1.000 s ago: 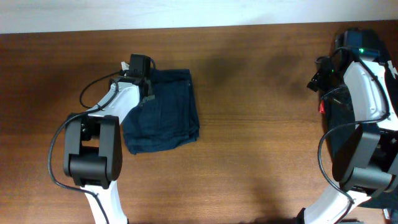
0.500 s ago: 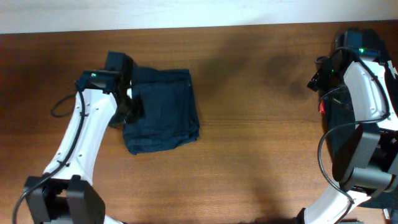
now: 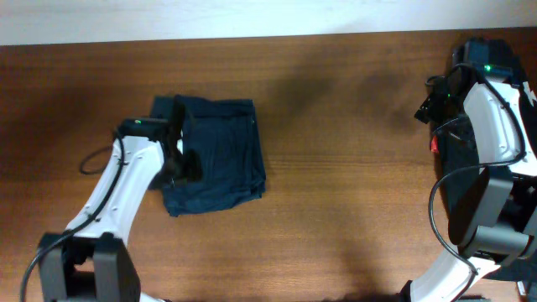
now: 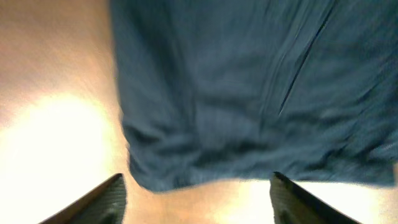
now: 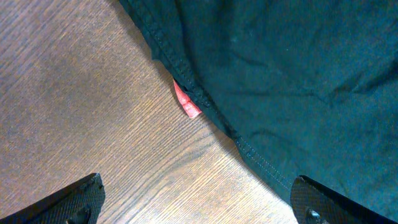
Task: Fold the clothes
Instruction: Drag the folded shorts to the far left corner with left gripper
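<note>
The navy-blue clothes piece [image 3: 220,155] lies folded on the wooden table [image 3: 336,210], left of centre. My left gripper [image 3: 185,164] hovers at its left side. In the left wrist view the navy cloth [image 4: 249,93] fills the top, and the left gripper [image 4: 196,199] is open with only bare table between its fingertips [image 4: 112,196], just short of the cloth's edge. A blacker garment [image 3: 457,159] with a red tag [image 3: 434,144] lies at the far right. The right gripper [image 5: 199,199] stands open over bare wood beside that garment [image 5: 280,74] and its red tag [image 5: 186,107].
The table's back edge [image 3: 252,38] meets a pale strip along the top. My right arm [image 3: 495,117] stands over the dark garment at the right edge. Bare wood stretches between the two garments.
My left gripper has opened. The left arm came nearer. The cloth now lies a little further left. The right arm stayed still.
</note>
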